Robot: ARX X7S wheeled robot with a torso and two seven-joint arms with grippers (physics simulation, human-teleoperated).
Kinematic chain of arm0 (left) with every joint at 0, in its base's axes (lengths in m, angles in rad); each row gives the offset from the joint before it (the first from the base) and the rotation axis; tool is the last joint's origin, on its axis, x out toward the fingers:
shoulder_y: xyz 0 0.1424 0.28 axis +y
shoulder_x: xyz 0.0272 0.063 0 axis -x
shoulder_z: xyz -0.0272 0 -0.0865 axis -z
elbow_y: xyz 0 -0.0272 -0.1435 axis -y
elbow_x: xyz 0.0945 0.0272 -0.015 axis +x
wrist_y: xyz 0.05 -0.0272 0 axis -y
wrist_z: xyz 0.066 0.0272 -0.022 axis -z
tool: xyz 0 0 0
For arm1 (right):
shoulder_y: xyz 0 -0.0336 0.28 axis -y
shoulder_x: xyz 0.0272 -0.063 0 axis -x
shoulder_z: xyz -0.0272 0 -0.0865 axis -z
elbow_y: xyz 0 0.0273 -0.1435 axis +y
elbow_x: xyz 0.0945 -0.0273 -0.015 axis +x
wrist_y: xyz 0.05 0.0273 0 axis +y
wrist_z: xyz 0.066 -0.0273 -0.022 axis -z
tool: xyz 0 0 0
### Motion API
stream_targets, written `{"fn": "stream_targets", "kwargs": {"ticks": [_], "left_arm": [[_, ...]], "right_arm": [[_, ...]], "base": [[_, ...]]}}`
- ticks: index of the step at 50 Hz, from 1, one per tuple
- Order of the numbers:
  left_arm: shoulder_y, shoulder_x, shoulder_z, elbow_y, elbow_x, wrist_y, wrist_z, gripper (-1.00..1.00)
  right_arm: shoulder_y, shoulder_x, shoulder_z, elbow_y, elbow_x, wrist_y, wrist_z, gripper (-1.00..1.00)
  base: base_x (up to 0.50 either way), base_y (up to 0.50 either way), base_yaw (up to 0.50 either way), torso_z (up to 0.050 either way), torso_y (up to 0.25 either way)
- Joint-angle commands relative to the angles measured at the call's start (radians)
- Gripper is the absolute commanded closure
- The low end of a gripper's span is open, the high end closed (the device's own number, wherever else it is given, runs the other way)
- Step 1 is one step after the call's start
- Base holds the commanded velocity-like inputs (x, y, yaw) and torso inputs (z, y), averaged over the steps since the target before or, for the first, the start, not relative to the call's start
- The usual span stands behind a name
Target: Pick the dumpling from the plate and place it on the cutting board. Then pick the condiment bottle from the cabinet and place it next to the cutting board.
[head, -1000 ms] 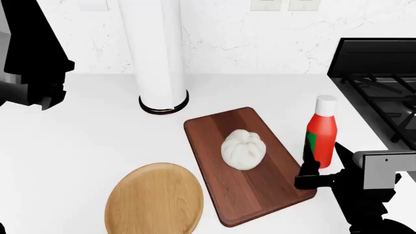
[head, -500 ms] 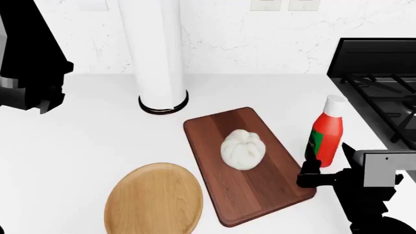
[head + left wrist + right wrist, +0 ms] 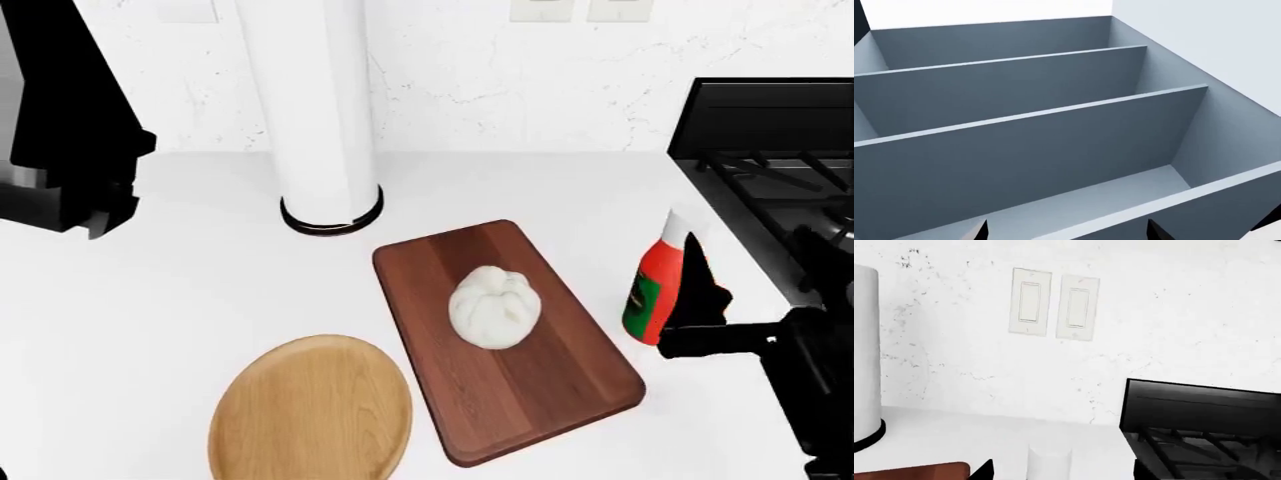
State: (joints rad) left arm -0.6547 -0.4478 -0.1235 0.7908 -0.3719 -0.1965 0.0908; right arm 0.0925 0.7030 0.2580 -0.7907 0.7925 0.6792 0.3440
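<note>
The white pleated dumpling (image 3: 494, 307) lies in the middle of the dark reddish cutting board (image 3: 534, 390). The round tan plate (image 3: 314, 410) sits bare at the board's left. The red condiment bottle (image 3: 654, 295) stands on the counter just right of the board and leans a little. My right gripper (image 3: 683, 300) is at the bottle, one dark finger covering its right side. In the right wrist view this gripper (image 3: 1062, 471) is open, with the white cap (image 3: 1049, 462) between the fingers and gaps on both sides. My left gripper (image 3: 1067, 231) is open in front of the grey cabinet shelves (image 3: 1021, 125).
A tall white cylinder with a black base ring (image 3: 314, 110) stands behind the board. The black stove (image 3: 774, 160) fills the right edge, close to the bottle. My left arm (image 3: 67, 150) hangs high at the left. Wall switches (image 3: 1054, 302) are on the back wall.
The bottle went from upright to leaning right. My right gripper moved right and up, drawing off from around the bottle. The left arm barely moved.
</note>
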Motion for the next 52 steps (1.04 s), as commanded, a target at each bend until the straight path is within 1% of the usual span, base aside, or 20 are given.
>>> {"fn": "stream_targets", "kwargs": {"ticks": [1,11,15,19,22,26,28,29,31,32,34,35,40,41,42,44,46,48,50,52], "left_arm": [[0.546,-0.02,0.091,-0.06,-0.005,0.01,-0.001,-1.0],[0.565,-0.027,0.062,-0.037,-0.034,0.001,-0.017,-1.0],[0.595,-0.037,0.024,-0.003,-0.069,0.001,-0.023,-1.0],[0.655,-0.046,-0.024,0.04,-0.099,0.028,-0.018,-1.0],[0.729,-0.047,-0.069,0.075,-0.113,0.075,-0.002,-1.0],[0.823,-0.031,-0.119,0.092,-0.111,0.182,0.048,-1.0],[0.843,-0.015,-0.123,0.078,-0.095,0.237,0.074,-1.0],[0.832,-0.007,-0.117,0.064,-0.083,0.256,0.081,-1.0],[0.834,0.014,-0.13,0.041,-0.084,0.306,0.09,-1.0],[0.838,0.021,-0.14,0.033,-0.09,0.324,0.092,-1.0],[0.858,0.038,-0.167,0.025,-0.112,0.369,0.099,-1.0],[0.871,0.045,-0.182,0.023,-0.128,0.393,0.105,-1.0],[0.779,0.073,-0.136,0.019,-0.123,0.374,0.063,-1.0],[0.758,0.078,-0.122,0.016,-0.115,0.366,0.054,-1.0],[0.744,0.083,-0.113,0.013,-0.113,0.362,0.049,-1.0],[0.731,0.091,-0.106,0.009,-0.117,0.364,0.044,-1.0],[0.725,0.095,-0.102,0.008,-0.123,0.367,0.041,-1.0],[0.721,0.098,-0.099,0.005,-0.128,0.369,0.039,-1.0],[0.72,0.1,-0.097,0.002,-0.135,0.369,0.038,-1.0],[0.725,0.098,-0.097,0.001,-0.15,0.373,0.041,-1.0]], "right_arm": [[-0.218,0.766,-0.121,-0.256,0.294,-0.611,0.531,-1.0],[-0.266,0.867,-0.129,-0.256,0.203,-0.796,0.631,-1.0],[-0.866,0.413,0.471,-0.256,0.204,-0.751,0.204,-1.0],[-0.878,0.157,0.7,-0.256,0.151,-0.802,-0.004,-1.0],[-0.878,0.075,0.734,-0.256,0.173,-0.84,-0.083,-1.0],[-0.727,0.243,1.331,-0.256,0.739,-0.517,0.055,-1.0],[-0.878,0.06,1.049,-0.257,0.471,-0.777,-0.165,-1.0],[-0.728,0.21,1.199,-0.256,0.621,-0.627,-0.015,-1.0],[-0.878,-0.008,1.046,-0.257,0.473,-0.821,-0.257,-1.0],[-0.728,0.142,1.196,-0.256,0.623,-0.671,-0.107,-1.0],[-0.878,-0.062,1.027,-0.257,0.465,-0.862,-0.334,-1.0],[-0.728,0.088,1.177,-0.256,0.615,-0.712,-0.184,-1.0],[-0.878,-0.162,0.949,-0.257,0.445,-0.953,-0.493,-1.0],[-0.728,-0.012,1.099,-0.256,0.595,-0.803,-0.343,-1.0],[-0.878,-0.158,0.949,-0.257,0.445,-0.953,-0.493,-1.0],[-0.728,-0.007,1.058,-0.256,0.577,-0.829,-0.373,-1.0],[-0.878,-0.107,0.87,-0.257,0.398,-0.997,-0.506,-1.0],[-0.727,0.049,1.17,-0.256,0.698,-0.697,-0.401,-1.0],[-0.878,-0.007,0.87,-0.257,0.398,-0.997,-0.427,-1.0],[-0.728,0.164,1.17,-0.256,0.698,-0.697,-0.319,-1.0]], "base": [[0.0,0.0,0.0,0.0,0.0],[0.0,0.0,0.0,0.0,0.0],[0.0,0.0,0.0,0.0,0.0],[0.0,0.0,0.0,0.0,0.0],[0.0,0.0,0.0,0.0,0.0],[0.0,0.0,0.0,0.0,0.0],[0.0,0.0,0.0,0.0,0.0],[0.0,0.0,0.0,0.0,0.0],[0.0,0.0,0.0,0.0,0.0],[0.0,0.0,0.0,0.0,0.0],[0.0,0.0,0.0,0.0,0.0],[0.0,0.0,0.0,0.0,0.0],[0.0,0.0,0.0,0.0,0.0],[0.0,0.0,0.0,0.0,0.0],[0.0,0.0,0.0,0.0,0.0],[0.0,0.0,0.0,0.0,0.0],[0.0,0.0,0.0,0.0,0.0],[0.0,0.0,0.0,0.0,0.0],[0.0,0.0,0.0,0.0,0.0],[0.0,0.0,0.0,0.0,0.0]]}}
